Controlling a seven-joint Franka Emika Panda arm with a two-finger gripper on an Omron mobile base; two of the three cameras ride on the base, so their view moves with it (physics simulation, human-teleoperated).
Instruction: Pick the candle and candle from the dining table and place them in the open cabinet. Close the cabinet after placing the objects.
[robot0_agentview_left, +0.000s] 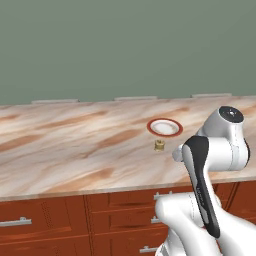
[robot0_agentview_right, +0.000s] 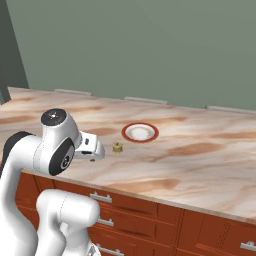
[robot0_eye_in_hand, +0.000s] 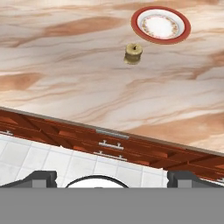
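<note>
On the dining table, bare plate beside tan candle; claw released.

Both base views look forward and down over the arm at the dining table, from its left and from its right. The hand view looks down from nearer. All three share the plate and one candle.

No legible text — no labels, no signs.
</note>
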